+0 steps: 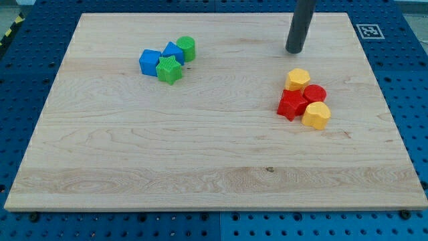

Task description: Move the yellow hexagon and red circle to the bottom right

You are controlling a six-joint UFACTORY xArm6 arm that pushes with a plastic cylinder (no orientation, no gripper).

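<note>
Resting on the wooden board (200, 154), my tip (294, 51), a bare rod without jaws, sat at twelve o'clock of the yellow hexagon (297, 79) touching the red circle (315, 93). The approach looked underway; next, pushing both toward five o'clock seemed needed.

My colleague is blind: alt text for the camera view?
My tip rests above a right-side cluster: two yellow blocks, a red circle and another red block. Two blue and two green blocks sit upper left.
</note>
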